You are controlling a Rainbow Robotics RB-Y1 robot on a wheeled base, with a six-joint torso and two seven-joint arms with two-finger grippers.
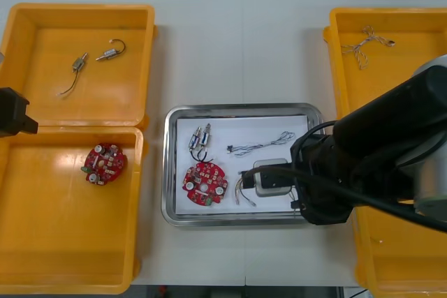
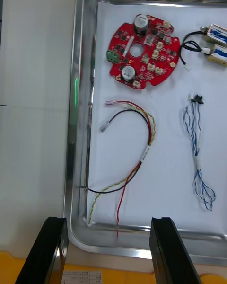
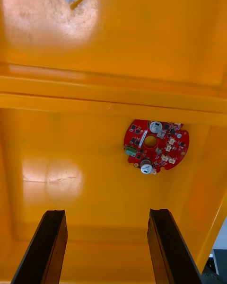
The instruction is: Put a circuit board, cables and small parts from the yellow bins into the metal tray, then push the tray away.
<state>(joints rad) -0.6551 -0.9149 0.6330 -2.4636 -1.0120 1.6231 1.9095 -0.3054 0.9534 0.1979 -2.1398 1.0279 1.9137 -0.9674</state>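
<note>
The metal tray (image 1: 170, 172) lies mid-table, white inside. In it are a red circuit board (image 1: 204, 183), small metal parts (image 1: 200, 137), a blue and white cable (image 1: 262, 144) and a red and yellow cable (image 1: 243, 190). My right gripper (image 1: 260, 178) hovers over the tray's right part. In the right wrist view it (image 2: 108, 251) is open above the tray's rim (image 2: 78, 123), with nothing between the fingers; beyond them lie the red and yellow cable (image 2: 142, 156), the board (image 2: 142, 51) and the blue and white cable (image 2: 196, 146). My left gripper (image 1: 14, 112) is open over the left bins.
The near left bin (image 1: 42, 242) holds another circuit board (image 1: 104, 163), also seen beyond the left gripper's fingers (image 3: 156, 146). The far left bin (image 1: 84, 15) holds two small metal parts (image 1: 112, 52). A cable (image 1: 363, 45) lies in the far right bin (image 1: 335, 68).
</note>
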